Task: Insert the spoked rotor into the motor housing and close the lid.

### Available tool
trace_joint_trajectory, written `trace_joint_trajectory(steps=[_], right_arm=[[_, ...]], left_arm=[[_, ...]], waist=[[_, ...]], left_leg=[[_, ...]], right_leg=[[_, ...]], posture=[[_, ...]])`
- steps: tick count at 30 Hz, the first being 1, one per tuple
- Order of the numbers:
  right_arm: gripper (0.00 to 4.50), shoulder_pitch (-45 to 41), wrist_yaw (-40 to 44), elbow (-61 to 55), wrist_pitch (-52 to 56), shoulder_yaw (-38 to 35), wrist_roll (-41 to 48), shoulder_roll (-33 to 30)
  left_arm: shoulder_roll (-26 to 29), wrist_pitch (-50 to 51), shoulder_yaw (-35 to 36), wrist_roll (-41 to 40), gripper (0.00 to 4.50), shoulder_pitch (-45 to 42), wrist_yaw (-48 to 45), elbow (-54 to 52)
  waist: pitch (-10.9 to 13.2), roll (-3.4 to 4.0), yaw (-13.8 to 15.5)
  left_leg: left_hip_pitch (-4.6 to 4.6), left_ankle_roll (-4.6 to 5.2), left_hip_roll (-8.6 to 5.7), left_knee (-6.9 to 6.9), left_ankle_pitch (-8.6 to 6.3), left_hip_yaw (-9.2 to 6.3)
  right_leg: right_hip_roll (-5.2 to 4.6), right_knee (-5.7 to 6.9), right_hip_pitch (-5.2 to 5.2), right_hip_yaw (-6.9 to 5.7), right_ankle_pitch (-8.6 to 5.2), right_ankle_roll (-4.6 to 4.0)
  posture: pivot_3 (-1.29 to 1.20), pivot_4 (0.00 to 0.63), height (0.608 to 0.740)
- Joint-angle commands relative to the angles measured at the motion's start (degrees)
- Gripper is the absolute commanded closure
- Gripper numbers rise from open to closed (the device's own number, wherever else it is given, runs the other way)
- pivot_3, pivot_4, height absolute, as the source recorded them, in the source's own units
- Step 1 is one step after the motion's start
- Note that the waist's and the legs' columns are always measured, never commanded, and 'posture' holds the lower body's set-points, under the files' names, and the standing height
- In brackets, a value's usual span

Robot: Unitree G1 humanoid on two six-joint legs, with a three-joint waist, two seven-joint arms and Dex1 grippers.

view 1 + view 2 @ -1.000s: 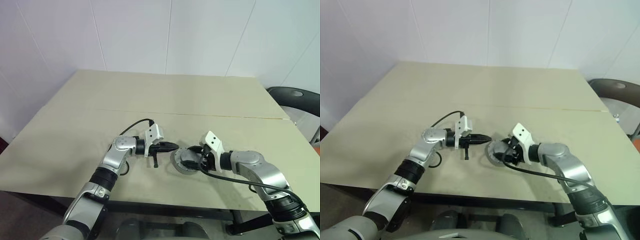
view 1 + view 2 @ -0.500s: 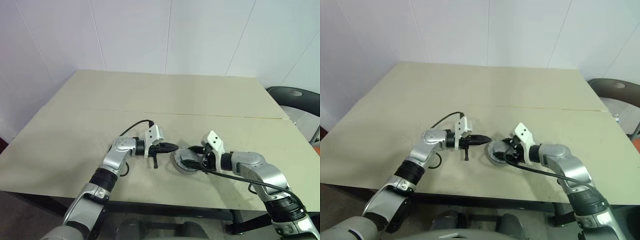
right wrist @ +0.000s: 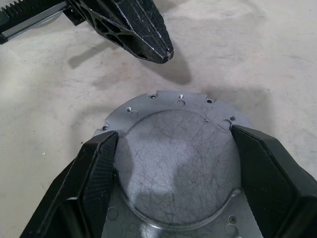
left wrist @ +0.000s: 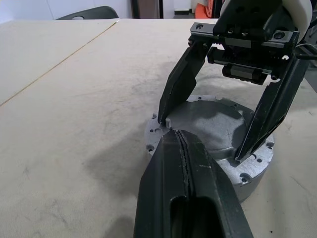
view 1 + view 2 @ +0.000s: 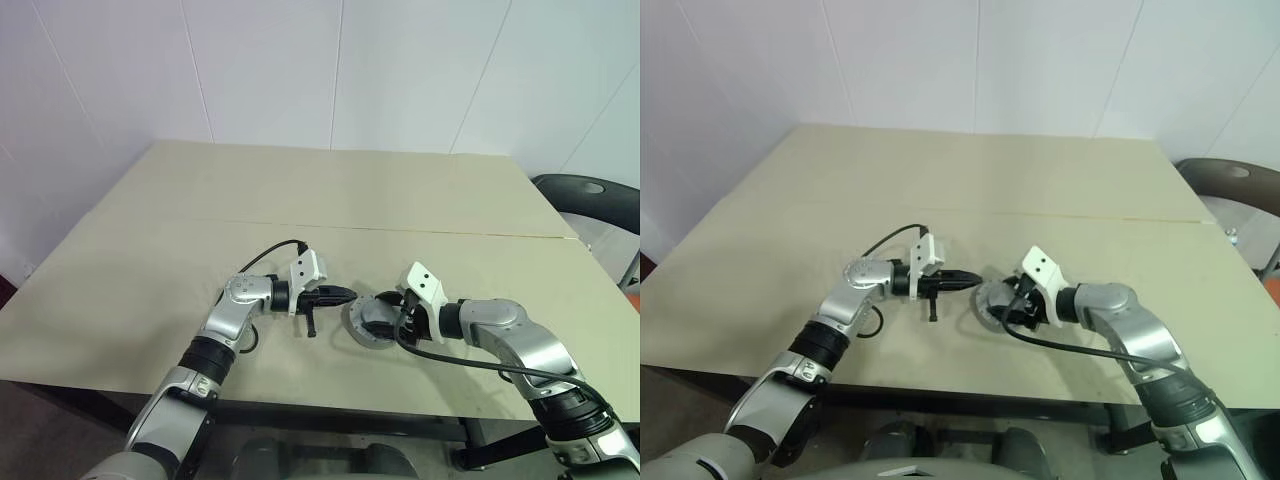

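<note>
The motor housing (image 4: pixel 257 171) is a short round silver-grey body on the table in front of me. The lid (image 3: pixel 173 163) lies on top of it, showing a scratched grey raised disc and a flange with small holes. My right gripper (image 3: pixel 173 131) reaches down over it from the right. Its two black fingers (image 3: pixel 94 168) press against opposite sides of the raised disc. My left gripper (image 5: pixel 345 294) is shut and level, its tip just off the housing's left rim without touching it. The spoked rotor is hidden.
The beige table (image 5: pixel 350 200) stretches far back, with a seam across its middle. A dark chair (image 5: pixel 590 195) stands beyond the right edge. A black cable (image 5: pixel 265 252) loops off my left wrist.
</note>
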Motion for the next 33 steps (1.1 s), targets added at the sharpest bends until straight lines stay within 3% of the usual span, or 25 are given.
trace_joint_trajectory(steps=[1, 23, 33], right_arm=[[1.28, 3.08, 0.69, 4.44, 3.87, 5.64, -3.77, -2.20], [1.28, 3.19, -0.50, 5.53, 4.85, 7.29, -4.80, -3.71], [1.28, 3.77, -1.52, 4.39, 4.40, 5.89, -4.18, -3.04]], left_arm=[[-0.14, -0.44, -0.23, 0.25, 4.50, -0.69, -0.06, -1.53], [-3.70, -2.94, -2.72, 2.25, 4.50, -4.91, -2.21, 5.62], [-3.85, -5.83, -7.83, 9.61, 4.50, -5.81, -2.36, 13.01]], waist=[[-0.01, 0.00, 0.00], [-0.24, 0.06, 0.04], [-0.52, 0.13, 0.00]], left_leg=[[0.01, 0.00, 0.00, 0.00, 0.00, 0.00], [0.24, 0.23, -0.37, 0.03, -0.14, -0.03], [0.84, 0.32, -0.39, -0.57, -0.22, 0.01]], right_leg=[[0.00, 0.00, 0.01, 0.00, 0.00, 0.00], [-0.42, -0.09, 0.41, -0.05, -0.01, 0.02], [-0.43, -0.97, 1.19, -0.22, -0.13, 0.24]], posture=[[0.00, 0.000, 0.740], [0.00, 0.000, 0.740], [0.00, 0.000, 0.740]])
